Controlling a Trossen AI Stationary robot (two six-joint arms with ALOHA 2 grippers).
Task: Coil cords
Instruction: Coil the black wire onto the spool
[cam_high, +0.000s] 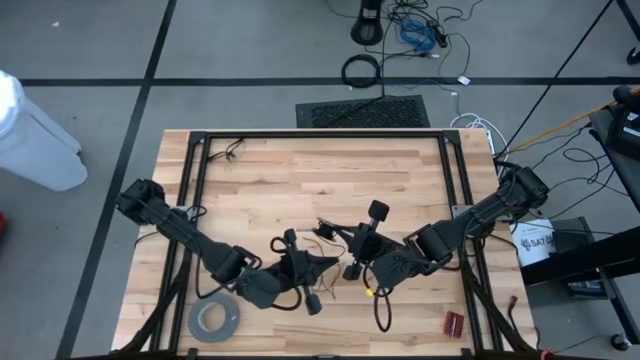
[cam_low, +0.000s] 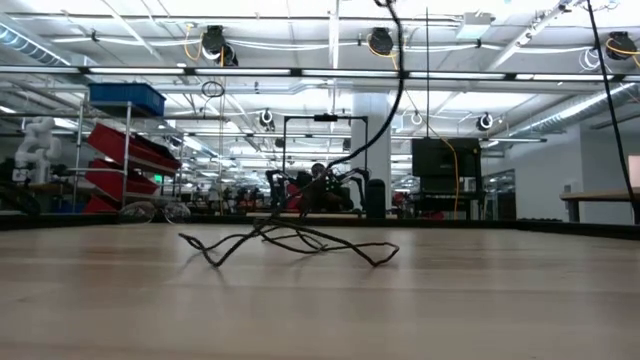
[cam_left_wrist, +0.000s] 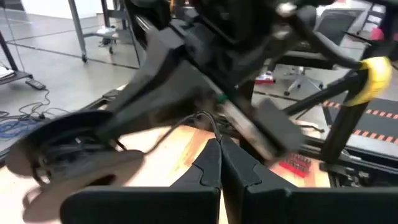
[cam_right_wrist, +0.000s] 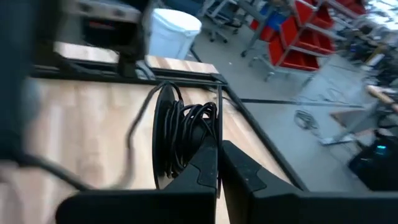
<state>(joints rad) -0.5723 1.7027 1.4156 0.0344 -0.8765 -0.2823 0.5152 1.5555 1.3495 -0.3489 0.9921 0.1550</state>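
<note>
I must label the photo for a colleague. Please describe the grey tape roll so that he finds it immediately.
Start at the light wooden table in the overhead view and go to its near edge on the left arm's side. There the flat grey ring of tape lies alone, just beyond the left arm. It is wide, pale and hollow, while the thin dark tangled wire nearby is black and loose.

A grey tape roll (cam_high: 214, 320) lies on the wooden table (cam_high: 300, 170) behind the left pincer. A small red box (cam_high: 455, 323) sits beside the right pincer, near the table's edge.
</note>
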